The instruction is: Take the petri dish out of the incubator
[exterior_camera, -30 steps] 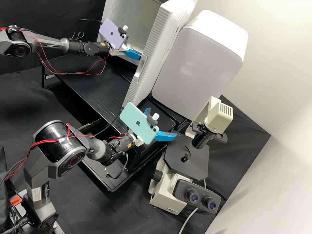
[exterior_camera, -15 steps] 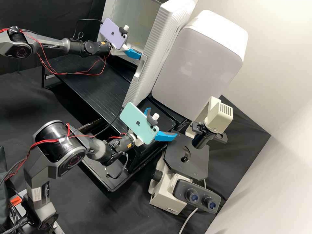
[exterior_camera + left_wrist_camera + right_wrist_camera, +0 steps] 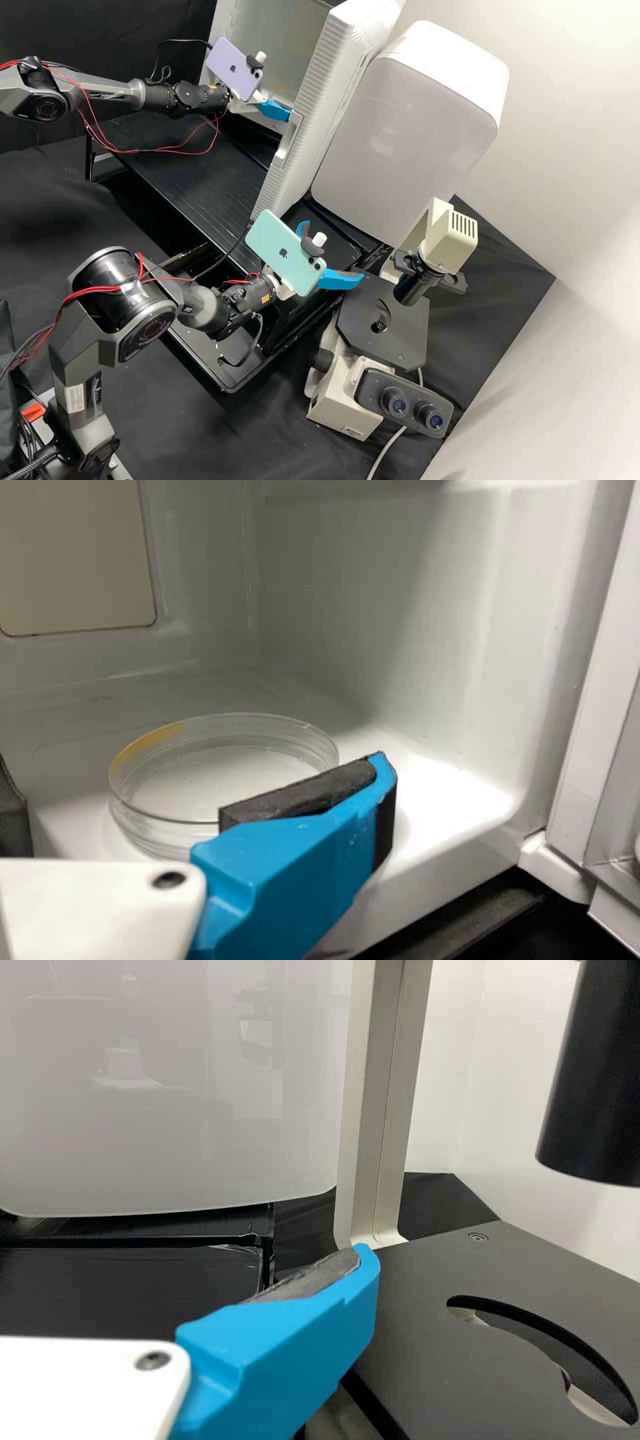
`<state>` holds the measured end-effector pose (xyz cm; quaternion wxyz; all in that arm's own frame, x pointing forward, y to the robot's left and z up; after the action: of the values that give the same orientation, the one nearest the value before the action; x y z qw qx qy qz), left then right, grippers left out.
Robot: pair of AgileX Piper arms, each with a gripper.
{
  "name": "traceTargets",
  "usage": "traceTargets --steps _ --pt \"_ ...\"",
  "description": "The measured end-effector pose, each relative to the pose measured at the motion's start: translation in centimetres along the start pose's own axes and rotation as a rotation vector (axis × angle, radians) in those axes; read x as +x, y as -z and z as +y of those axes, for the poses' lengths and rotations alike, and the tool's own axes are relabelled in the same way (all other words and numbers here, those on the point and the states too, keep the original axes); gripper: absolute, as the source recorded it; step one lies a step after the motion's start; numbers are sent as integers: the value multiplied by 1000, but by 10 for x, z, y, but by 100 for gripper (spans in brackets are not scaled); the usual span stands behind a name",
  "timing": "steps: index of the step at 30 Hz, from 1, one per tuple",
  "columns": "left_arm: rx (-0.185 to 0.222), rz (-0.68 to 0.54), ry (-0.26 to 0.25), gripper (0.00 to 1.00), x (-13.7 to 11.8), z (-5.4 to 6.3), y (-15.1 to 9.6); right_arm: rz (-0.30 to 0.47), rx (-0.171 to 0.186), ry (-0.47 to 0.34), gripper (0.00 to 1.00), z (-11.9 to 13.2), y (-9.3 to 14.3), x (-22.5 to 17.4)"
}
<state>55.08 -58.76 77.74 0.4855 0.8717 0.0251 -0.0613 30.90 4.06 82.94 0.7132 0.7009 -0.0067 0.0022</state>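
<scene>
The clear, round plastic petri dish [image 3: 225,770] lies on the floor of the white incubator [image 3: 420,620], just inside its open door, so no part of the removal is done. My left tool [image 3: 200,802] is at the incubator's mouth with its fingers apart and one black pad near the dish rim. I judge that gripping, lifting and withdrawing are all left. My right tool [image 3: 331,252], also spread, hangs outside the incubator by the door's lower corner. I can read no writing on the incubator walls or the dish.

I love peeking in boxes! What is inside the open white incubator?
A clear petri dish sits on the incubator floor. A blue finger of the left gripper hides part of its rim.
</scene>
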Motion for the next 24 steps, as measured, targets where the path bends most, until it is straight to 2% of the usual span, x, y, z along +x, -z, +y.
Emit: traceTargets --steps 12,24 --pt "-1 -9 1 0 0 0 -1 0 0 0 100 0 0 0" --pt "34 -42 -8 0 0 0 -4 0 0 0 100 0 0 0"
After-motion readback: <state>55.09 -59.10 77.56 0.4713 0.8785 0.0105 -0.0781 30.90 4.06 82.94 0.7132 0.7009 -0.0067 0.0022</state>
